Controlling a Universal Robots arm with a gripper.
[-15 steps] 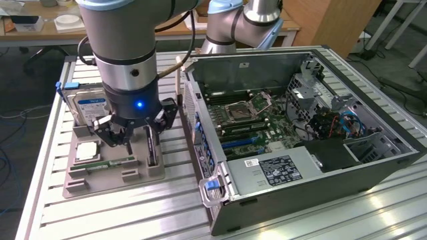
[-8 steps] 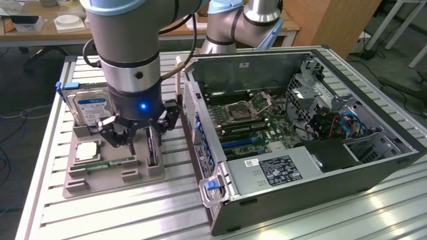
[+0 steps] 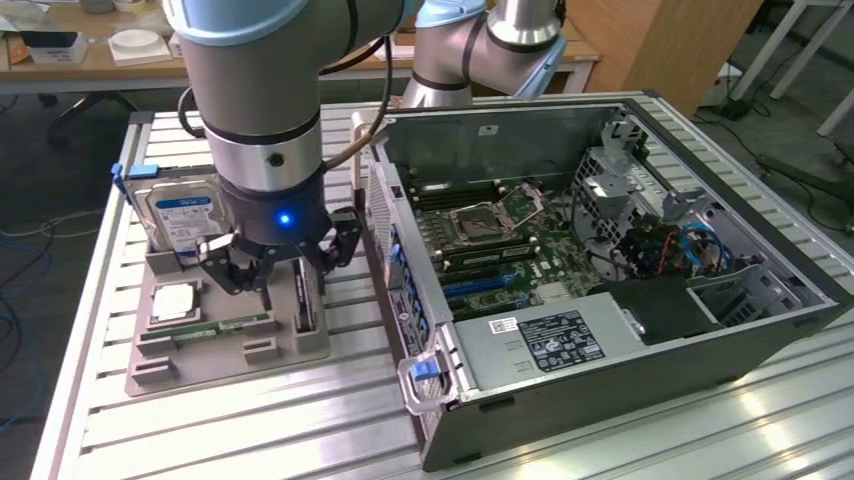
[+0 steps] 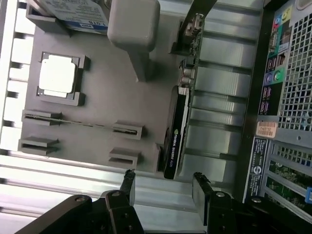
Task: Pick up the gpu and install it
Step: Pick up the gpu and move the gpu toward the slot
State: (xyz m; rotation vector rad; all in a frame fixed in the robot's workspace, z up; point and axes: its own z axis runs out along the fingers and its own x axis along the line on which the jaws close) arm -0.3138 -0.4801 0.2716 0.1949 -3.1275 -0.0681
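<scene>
The gpu (image 4: 174, 131) is a thin black card with a white-lettered label. It stands on edge in a slot at the side of the grey tray (image 4: 107, 97) nearest the computer case, its metal bracket (image 4: 187, 48) at one end. In the exterior view the gpu (image 3: 304, 300) sits just below my gripper (image 3: 280, 265). My gripper (image 4: 163, 178) is open, with its two black fingers spread wider than the card. It hovers above one end of the card, touching nothing.
The tray (image 3: 227, 365) also holds a silver hard drive (image 3: 183, 210), a square processor (image 3: 174, 300) and a green memory stick (image 3: 214, 327). The open computer case (image 3: 601, 250) lies at the exterior view's right, its motherboard and blue card slots (image 3: 487, 285) exposed.
</scene>
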